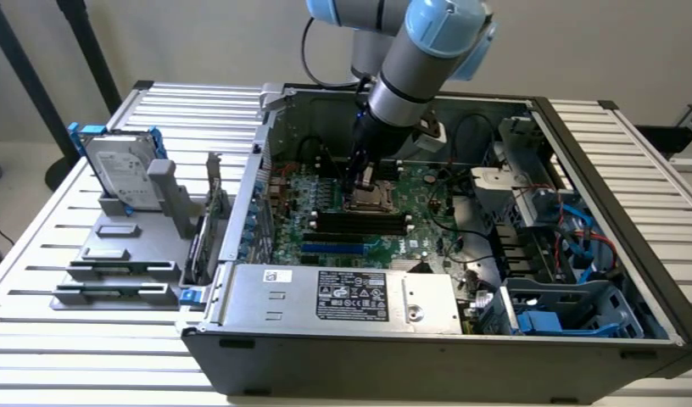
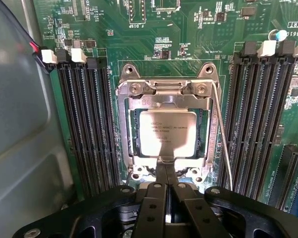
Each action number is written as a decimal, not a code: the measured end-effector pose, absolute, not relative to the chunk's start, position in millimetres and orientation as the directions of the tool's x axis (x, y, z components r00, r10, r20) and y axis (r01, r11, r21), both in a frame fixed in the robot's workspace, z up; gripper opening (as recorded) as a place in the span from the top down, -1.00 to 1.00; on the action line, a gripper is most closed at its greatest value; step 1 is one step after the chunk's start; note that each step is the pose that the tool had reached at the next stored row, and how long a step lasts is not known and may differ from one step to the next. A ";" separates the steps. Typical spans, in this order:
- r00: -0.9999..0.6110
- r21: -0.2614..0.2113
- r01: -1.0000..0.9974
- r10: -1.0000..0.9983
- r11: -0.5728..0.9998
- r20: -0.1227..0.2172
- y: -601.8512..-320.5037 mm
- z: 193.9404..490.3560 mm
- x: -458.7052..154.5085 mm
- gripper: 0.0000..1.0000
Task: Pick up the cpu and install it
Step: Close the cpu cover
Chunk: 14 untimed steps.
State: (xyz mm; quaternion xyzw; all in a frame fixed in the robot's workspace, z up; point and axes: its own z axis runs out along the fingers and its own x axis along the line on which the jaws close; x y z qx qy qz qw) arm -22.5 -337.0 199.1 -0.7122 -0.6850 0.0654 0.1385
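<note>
The cpu [image 2: 170, 133], a flat square chip with a silver top and printed text, lies flat inside the open metal socket frame [image 2: 125, 124] on the green motherboard [image 2: 139, 29]. My gripper [image 2: 167, 168] is shut, its two black fingers pressed side by side with nothing visibly between them. Their tips sit at the chip's near edge; I cannot tell whether they touch it. In the exterior view the gripper [image 1: 363, 182] reaches down into the open computer case [image 1: 595, 153], just above the socket [image 1: 376, 202].
A thin wire lever [image 2: 223, 144] stands raised beside the socket. Black memory slots [image 2: 84, 124] [image 2: 253, 114] flank it on both sides. A grey power supply box [image 1: 346, 297] fills the case's front. An upright hard drive [image 1: 119, 174] stands outside on the exterior view's left.
</note>
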 end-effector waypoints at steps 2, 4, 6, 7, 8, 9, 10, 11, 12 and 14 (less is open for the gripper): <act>0.053 -0.287 0.958 0.993 -0.022 0.101 -337.6 204.0 -23.3 0.79; 0.053 -0.287 0.958 0.993 -0.021 0.104 -338.7 208.4 -25.2 0.79; 0.053 -0.288 0.958 0.993 -0.021 0.106 -339.9 211.2 -30.2 0.79; 0.053 -0.288 0.958 0.993 -0.020 0.107 -340.5 212.1 -33.6 0.79; 0.053 -0.288 0.957 0.993 -0.020 0.109 -341.3 212.9 -37.6 0.79; 0.053 -0.288 0.957 0.993 -0.019 0.110 -342.0 213.6 -41.6 0.79; 0.053 -0.288 0.957 0.992 -0.019 0.111 -342.6 214.3 -45.3 0.79; 0.053 -0.289 0.957 0.992 -0.019 0.112 -342.9 215.0 -47.6 0.79; 0.053 -0.289 0.957 0.992 -0.019 0.112 -342.9 215.2 -48.5 0.79; 0.053 -0.289 0.957 0.992 -0.019 0.113 -342.9 215.1 -48.5 0.79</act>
